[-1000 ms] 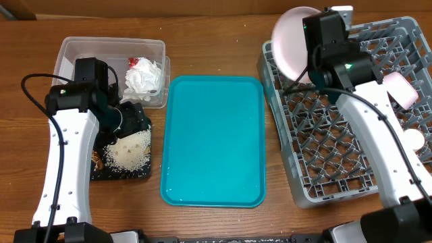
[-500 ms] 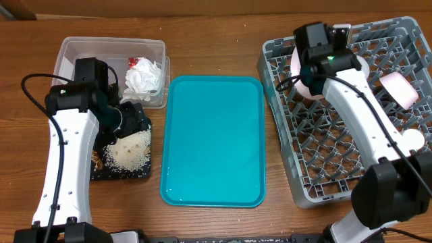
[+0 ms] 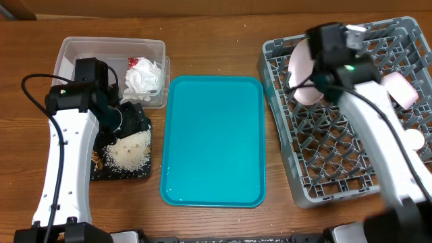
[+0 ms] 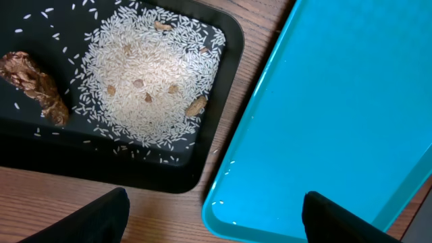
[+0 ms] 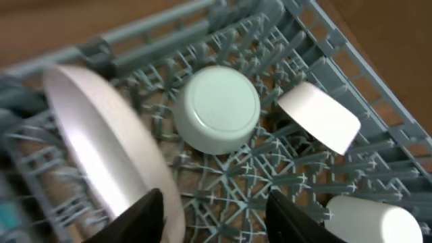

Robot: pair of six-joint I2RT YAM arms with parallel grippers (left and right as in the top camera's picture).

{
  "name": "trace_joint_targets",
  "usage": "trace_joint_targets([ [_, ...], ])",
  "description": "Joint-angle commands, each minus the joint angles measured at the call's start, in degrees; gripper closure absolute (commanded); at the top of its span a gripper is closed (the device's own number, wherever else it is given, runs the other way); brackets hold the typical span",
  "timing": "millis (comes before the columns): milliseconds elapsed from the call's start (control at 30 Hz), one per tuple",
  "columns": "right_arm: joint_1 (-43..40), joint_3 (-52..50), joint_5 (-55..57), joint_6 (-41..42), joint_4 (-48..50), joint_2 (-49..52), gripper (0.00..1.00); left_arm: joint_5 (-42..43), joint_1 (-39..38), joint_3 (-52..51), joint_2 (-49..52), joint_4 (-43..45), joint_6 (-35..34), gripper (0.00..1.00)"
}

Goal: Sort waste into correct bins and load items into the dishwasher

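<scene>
The pale pink plate [image 3: 301, 73] [image 5: 101, 142] stands on edge in the grey dishwasher rack [image 3: 297, 192] [image 5: 317, 27], near its far left. My right gripper [image 5: 217, 219] hangs just over it, open; the plate's rim sits against the left finger [image 5: 145, 216], well apart from the other finger. An upturned bowl [image 5: 217, 108] and a white cup [image 5: 318, 116] lie in the rack beyond. My left gripper [image 4: 212, 216] is open and holds nothing, above the black tray [image 4: 226, 81] [image 3: 121, 174] with rice [image 4: 148, 81] and a brown scrap [image 4: 34, 84]. Crumpled paper [image 3: 144, 75] lies in the clear tub [image 3: 74, 54].
A teal tray [image 3: 212, 142] [image 4: 337, 101] lies between the black tray and the rack. One more pale piece sits at the rack's right side. The left arm [image 3: 67, 155] stretches along the table's left.
The right arm brought the plate down from above the rack's far-left corner into the rack, and its jaws have opened. The left arm has not moved.
</scene>
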Motion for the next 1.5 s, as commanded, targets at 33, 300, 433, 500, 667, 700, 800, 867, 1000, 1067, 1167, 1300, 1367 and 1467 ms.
trace_joint_targets([
  [33, -4.04, 0.48, -11.65, 1.27, 0.42, -9.77, 0.42, 0.42, -0.13, 0.11, 0.02, -0.11, -0.17, 0.17],
  [300, -12.09, 0.46, -51.43, -13.38, -0.52, -9.88, 0.23, 3.69, -3.56, 1.36, -0.04, 3.74, 7.19, 0.13],
  [433, -14.34, 0.46, -57.22, -16.04, -3.82, -9.01, 0.12, 3.63, -10.21, 2.40, -0.02, 5.88, 13.18, 0.01],
  [500, -15.56, 0.46, -56.50, -18.25, -7.69, -8.81, 0.02, 3.08, -13.88, 2.43, -0.02, 5.20, 15.74, 0.00],
  [667, -17.92, 0.46, -49.75, -18.45, -16.20, -8.83, 0.00, 1.66, -15.23, 2.43, -0.04, -3.06, 13.11, 0.00],
  [700, -18.16, 0.46, -49.42, -18.47, -17.49, -8.85, 0.00, 1.66, -14.56, 2.43, -0.11, -4.63, 12.61, 0.00],
  [800, -18.18, 0.28, -47.89, -18.16, -20.09, -9.40, 0.00, 1.70, -12.11, 2.43, -0.74, -7.78, 11.19, 0.00],
  [867, -18.18, -0.24, -47.39, -18.05, -20.92, -10.40, 0.00, 1.73, -10.75, 2.36, -2.05, -8.39, 11.17, 0.00],
  [1000, -18.18, -4.83, -47.17, -18.08, -19.45, -15.21, 0.00, 1.68, -9.81, 0.48, -7.65, -6.97, 11.28, 0.00],
  [1067, -18.18, -11.61, -47.08, -18.05, -14.93, -21.81, 0.00, 1.73, -9.84, -3.78, -15.06, -2.34, 11.13, 0.00],
  [1167, -18.18, -20.76, -47.04, -18.10, -7.17, -32.57, 0.00, 1.66, -9.84, -10.38, -25.97, 5.11, 11.17, 0.00],
  [1300, -18.18, -29.31, -46.90, -18.08, 0.31, -46.03, 0.00, 1.68, -9.84, -17.55, -39.82, 12.90, 10.54, 0.00],
  [1367, -18.18, -31.01, -47.36, -18.05, 1.09, -50.69, 0.00, 1.70, -9.84, -18.91, -44.48, 13.94, 10.51, 0.00],
  [1467, -18.18, -31.28, -47.32, -18.08, 0.94, -55.28, 0.00, 1.70, -9.84, -19.06, -48.85, 14.45, 10.54, 0.00],
])
